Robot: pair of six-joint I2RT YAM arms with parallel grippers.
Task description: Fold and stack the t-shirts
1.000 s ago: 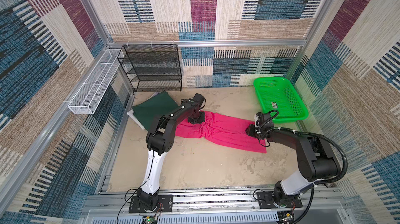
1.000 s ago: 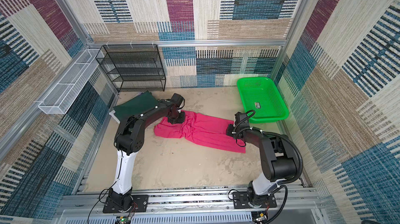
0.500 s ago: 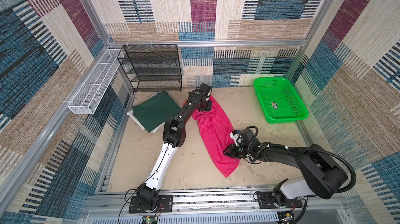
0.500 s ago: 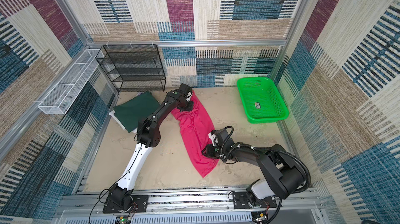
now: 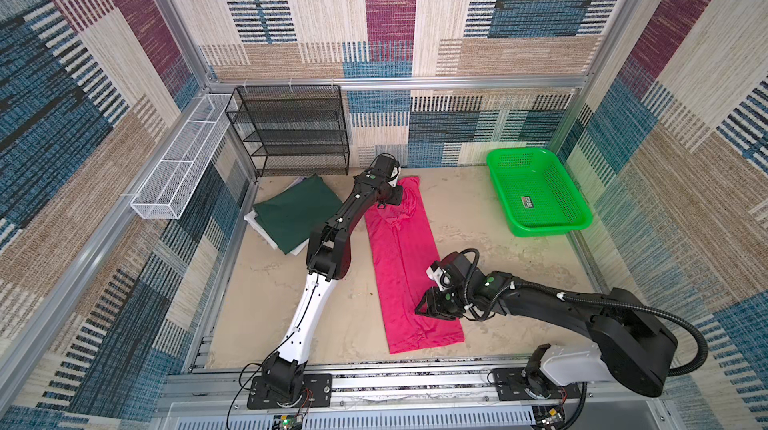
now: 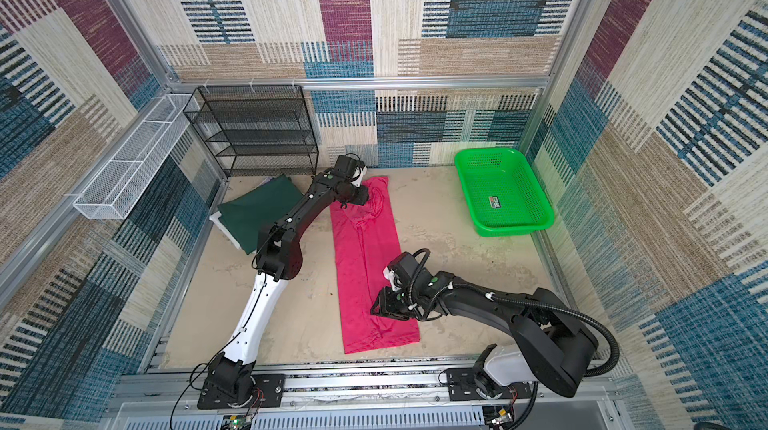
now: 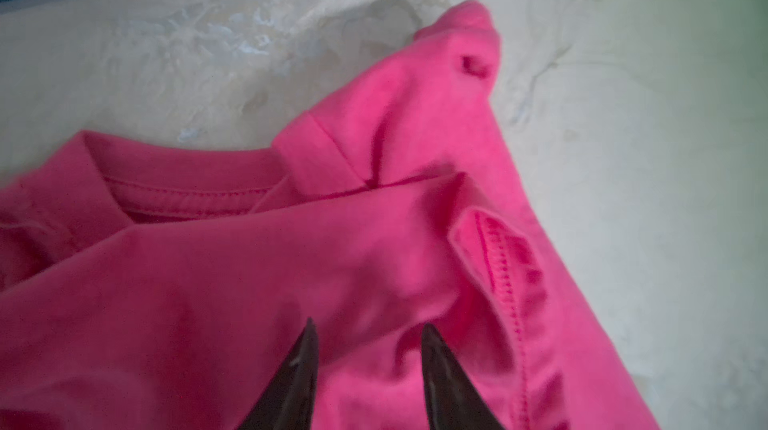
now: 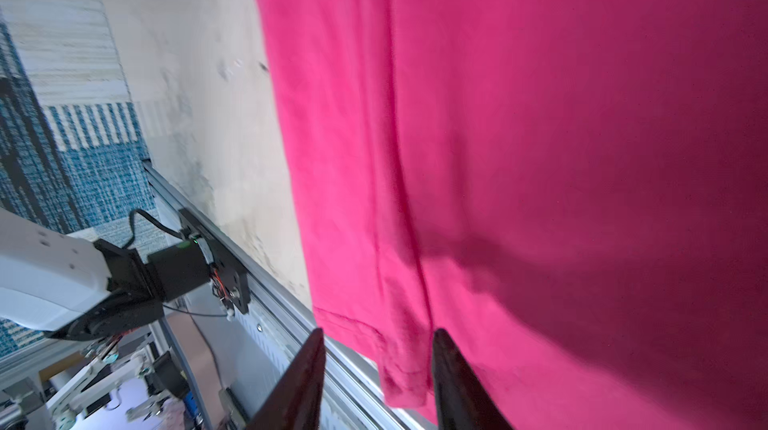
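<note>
Tabletop (image 5: 478, 220): beige, mottled and worn, bounded by aluminium rails. Directly on it lay:
- One pink t-shirt (image 5: 405, 266), spread as a long narrow strip down the middle.
- White t-shirts (image 5: 266, 235) at the back left, under a folded dark green t-shirt (image 5: 299, 212).
- A bright green perforated basket (image 5: 548, 229) at the back right.
- A black mesh shelf rack (image 5: 291, 133), which stood against the back wall.

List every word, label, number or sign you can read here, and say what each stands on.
Nothing is readable.
Sticker inside the green basket, on its floor: too small to read.
Pink t-shirt: no label or print shows.
</note>
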